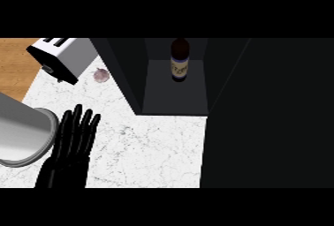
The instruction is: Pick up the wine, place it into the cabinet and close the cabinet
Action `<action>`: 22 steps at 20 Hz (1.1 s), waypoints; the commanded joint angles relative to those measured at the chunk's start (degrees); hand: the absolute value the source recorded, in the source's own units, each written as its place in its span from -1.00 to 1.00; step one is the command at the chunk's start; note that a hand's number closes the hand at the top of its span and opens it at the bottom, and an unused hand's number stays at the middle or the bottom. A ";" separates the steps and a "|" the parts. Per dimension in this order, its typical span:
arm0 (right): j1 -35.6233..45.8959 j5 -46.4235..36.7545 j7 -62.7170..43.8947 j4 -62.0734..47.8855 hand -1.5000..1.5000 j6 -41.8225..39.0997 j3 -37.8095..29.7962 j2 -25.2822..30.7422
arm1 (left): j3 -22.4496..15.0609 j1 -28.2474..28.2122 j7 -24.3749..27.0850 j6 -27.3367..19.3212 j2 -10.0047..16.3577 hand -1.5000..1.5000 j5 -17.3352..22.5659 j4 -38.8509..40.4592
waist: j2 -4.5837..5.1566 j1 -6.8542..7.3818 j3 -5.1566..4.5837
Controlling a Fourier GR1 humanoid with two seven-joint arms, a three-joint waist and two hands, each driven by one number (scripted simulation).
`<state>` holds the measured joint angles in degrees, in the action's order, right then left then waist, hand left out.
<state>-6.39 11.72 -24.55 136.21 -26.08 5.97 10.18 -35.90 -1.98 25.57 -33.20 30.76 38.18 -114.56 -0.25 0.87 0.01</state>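
Observation:
The wine bottle, dark with a pale label, stands upright on the shelf inside the dark cabinet at the top centre. No hand touches it. The cabinet's door fills the right side as a large black panel and hides the counter there. My left hand lies at the lower left with its fingers straight, open, resting on the white marble counter, well apart from the cabinet. My right hand does not show in the head view.
A silver toaster sits at the top left. A small purplish round object lies beside it. A large grey metal pot stands at the left edge, touching my left hand's side. Wooden floor shows beyond.

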 commanded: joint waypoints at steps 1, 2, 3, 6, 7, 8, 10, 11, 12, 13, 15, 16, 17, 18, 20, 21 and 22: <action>-0.61 4.14 -2.89 -0.26 1.00 -2.57 3.88 0.85 | 5.81 -7.86 2.90 4.09 5.06 -1.00 2.14 -3.87 | 0.10 0.30 -0.06; -5.61 3.93 -3.37 3.28 1.00 -2.43 6.42 -0.13 | 4.80 -10.49 3.61 3.17 5.15 -1.00 0.92 -5.27 | -0.03 -0.14 -0.04; -2.08 5.19 -7.87 3.78 1.00 -0.77 8.12 0.07 | 7.74 -10.11 3.24 4.10 5.37 -1.00 2.81 -5.67 | 0.06 0.10 -0.08; -1.40 5.17 -8.04 3.50 1.00 0.29 12.05 -2.12 | 11.00 -16.35 5.49 8.44 7.01 -1.00 5.42 -7.51 | 0.04 0.41 -0.10; -3.54 3.58 -7.92 4.21 1.00 0.55 14.16 -2.88 | 14.67 -18.10 4.03 9.47 9.88 -1.00 7.43 -9.56 | -0.03 0.30 -0.07; -6.85 1.39 -7.14 7.30 1.00 0.51 17.60 -3.69 | 16.18 -18.16 5.72 10.59 9.09 -1.00 7.30 -7.80 | -0.11 -0.25 -0.07; -2.83 -3.28 -10.85 7.47 1.00 4.26 23.30 -6.30 | 18.44 -21.01 6.94 14.89 9.60 -1.00 9.04 -5.90 | -0.07 -0.12 -0.13; -0.57 -4.44 -12.85 5.77 1.00 5.93 24.42 -7.21 | 18.89 -25.46 7.72 15.02 10.33 -1.00 9.04 -10.12 | -0.12 0.40 -0.12; 1.80 -3.81 -15.57 7.55 1.00 7.06 25.13 -7.56 | 20.84 -26.05 6.99 15.32 11.16 -1.00 9.96 -10.35 | -0.12 0.44 -0.13; -0.86 -5.59 -15.14 8.69 1.00 7.36 26.83 -7.35 | 22.81 -28.94 7.30 18.47 12.72 -1.00 11.40 -11.79 | -0.25 0.29 -0.11; 5.33 -7.91 -15.26 3.17 1.00 8.86 27.48 -10.02 | 28.25 -29.58 8.85 23.49 12.91 -1.00 14.03 -6.98 | -0.07 0.41 -0.13; 8.83 -12.28 -15.37 2.10 1.00 13.54 32.26 -10.05 | 25.72 -32.89 7.99 19.82 13.08 -1.00 11.73 -13.13 | -0.31 1.10 -0.14; 9.49 -10.79 -19.54 5.05 1.00 13.74 32.23 -10.08 | 30.71 -31.16 7.20 22.93 13.72 -1.00 15.05 -10.03 | -0.12 0.35 -0.13; 10.79 -15.56 -16.00 1.41 1.00 16.46 36.32 -10.10 | 29.38 -34.20 8.29 22.38 12.92 -1.00 12.99 -12.47 | -0.23 0.58 -0.11; 13.95 -18.17 -16.47 0.10 1.00 20.59 39.77 -10.13 | 34.88 -34.23 8.42 28.65 14.50 -1.00 16.54 -8.29 | -0.22 0.48 -0.18; 18.16 -18.14 -14.67 -4.48 1.00 22.10 37.20 -10.14 | 36.06 -37.81 7.67 30.50 15.91 -1.00 17.61 -10.40 | -0.19 1.64 -0.18; 19.29 -21.28 -11.98 -7.48 1.00 25.09 41.49 -10.15 | 35.17 -37.04 6.91 27.53 14.72 -1.00 16.04 -12.77 | -0.15 0.91 -0.10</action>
<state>6.19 -3.33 -39.10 134.93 -8.04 41.36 0.53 -4.56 -35.85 33.13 -8.18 44.71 52.92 -125.51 -0.45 1.67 -0.11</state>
